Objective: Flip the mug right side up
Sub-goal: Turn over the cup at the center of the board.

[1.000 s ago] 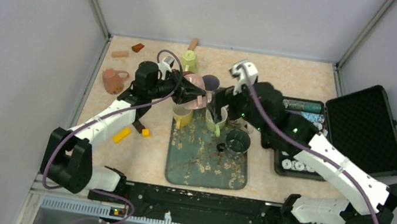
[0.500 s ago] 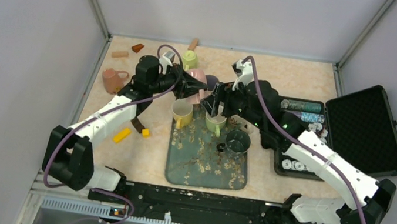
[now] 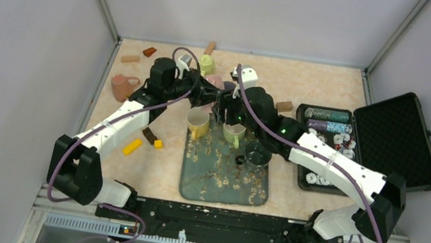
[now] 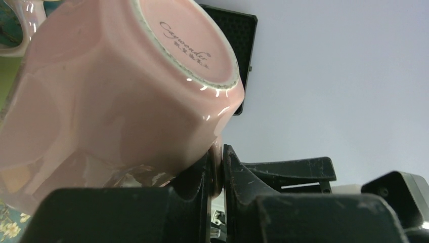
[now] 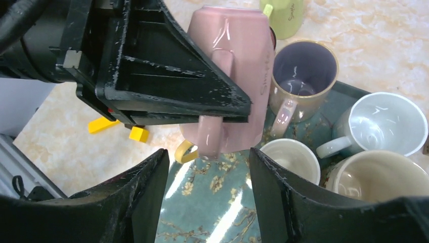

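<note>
One pink mug (image 4: 116, 101) hung tilted in the air — left gripper (image 4: 216, 172) pinching its handle. Right gripper (image 5: 208, 154) stood spread near it.

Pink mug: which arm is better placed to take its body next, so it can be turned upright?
Right, probably. The left gripper is shut on the handle of the pink mug, base upward; the right gripper has open fingers flanking its lower end.
</note>
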`<state>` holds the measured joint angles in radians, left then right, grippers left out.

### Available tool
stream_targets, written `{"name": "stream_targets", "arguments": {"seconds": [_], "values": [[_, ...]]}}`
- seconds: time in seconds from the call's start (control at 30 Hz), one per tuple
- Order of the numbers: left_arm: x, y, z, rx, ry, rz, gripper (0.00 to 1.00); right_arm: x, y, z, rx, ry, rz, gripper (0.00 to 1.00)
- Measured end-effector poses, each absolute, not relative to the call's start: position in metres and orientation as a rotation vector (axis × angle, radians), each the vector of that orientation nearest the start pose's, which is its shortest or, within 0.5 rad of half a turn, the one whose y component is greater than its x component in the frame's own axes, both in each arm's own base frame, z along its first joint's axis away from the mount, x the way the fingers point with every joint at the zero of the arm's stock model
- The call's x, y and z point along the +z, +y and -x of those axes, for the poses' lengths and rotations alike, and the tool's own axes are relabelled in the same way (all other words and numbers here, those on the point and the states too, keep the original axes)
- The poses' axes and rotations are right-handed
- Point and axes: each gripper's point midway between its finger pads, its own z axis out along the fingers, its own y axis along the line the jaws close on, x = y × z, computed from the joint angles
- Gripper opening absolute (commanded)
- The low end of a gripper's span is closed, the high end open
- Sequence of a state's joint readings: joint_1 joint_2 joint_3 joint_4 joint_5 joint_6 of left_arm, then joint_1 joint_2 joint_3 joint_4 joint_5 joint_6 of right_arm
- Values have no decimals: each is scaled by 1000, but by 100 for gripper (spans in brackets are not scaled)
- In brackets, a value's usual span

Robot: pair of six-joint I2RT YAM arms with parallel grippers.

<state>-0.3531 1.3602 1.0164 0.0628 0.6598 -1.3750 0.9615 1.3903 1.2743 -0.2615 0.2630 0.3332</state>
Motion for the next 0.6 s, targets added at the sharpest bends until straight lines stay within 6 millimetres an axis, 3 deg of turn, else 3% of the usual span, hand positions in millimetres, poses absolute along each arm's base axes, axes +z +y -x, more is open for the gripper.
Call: {"name": "stream_targets", "arguments": {"seconds": [0.3, 0.53, 0.6], "values": [[279, -277, -323, -1658, 2197, 535, 0, 275, 351, -290, 529, 1938, 424, 40], [289, -274, -330, -1605, 2170, 501, 0, 276, 356, -298, 497, 1951, 409, 36], [291, -275, -330, -1601, 2168, 489, 0, 273, 356, -300, 491, 1957, 405, 24]]}}
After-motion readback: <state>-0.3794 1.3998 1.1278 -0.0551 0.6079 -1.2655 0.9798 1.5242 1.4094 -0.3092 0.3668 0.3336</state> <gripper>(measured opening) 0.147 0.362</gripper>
